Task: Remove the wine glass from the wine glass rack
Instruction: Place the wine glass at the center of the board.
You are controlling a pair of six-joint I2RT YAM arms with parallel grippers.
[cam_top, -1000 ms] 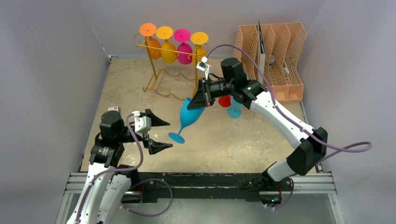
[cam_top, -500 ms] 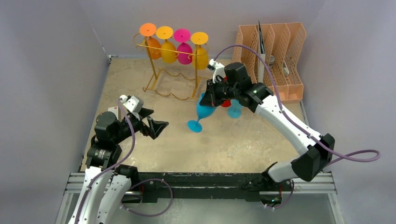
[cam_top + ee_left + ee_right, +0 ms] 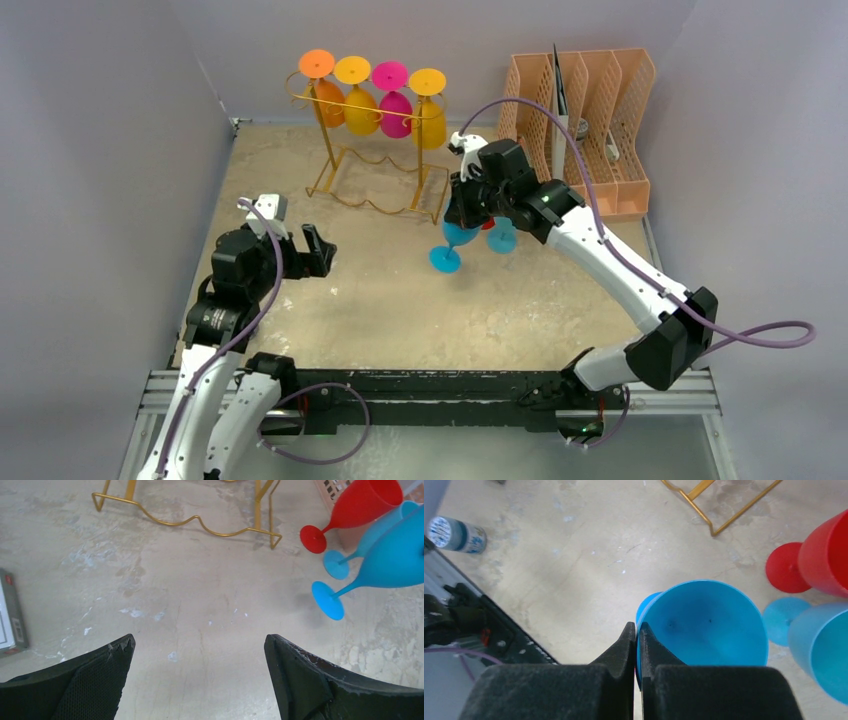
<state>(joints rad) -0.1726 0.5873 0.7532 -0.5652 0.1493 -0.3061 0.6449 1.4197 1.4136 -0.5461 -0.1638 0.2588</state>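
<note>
Grey walls (image 3: 100, 150) surround scuffed beige tabletop (image 3: 400, 300) holding the wine glass rack (image 3: 329, 148).

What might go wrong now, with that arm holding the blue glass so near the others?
1. The right jaws pinch only the thin rim of the blue wine glass, so it might slip or twist loose.
2. It is close beside the red glass and the second blue glass. Lowering it there may knock one over.
</note>
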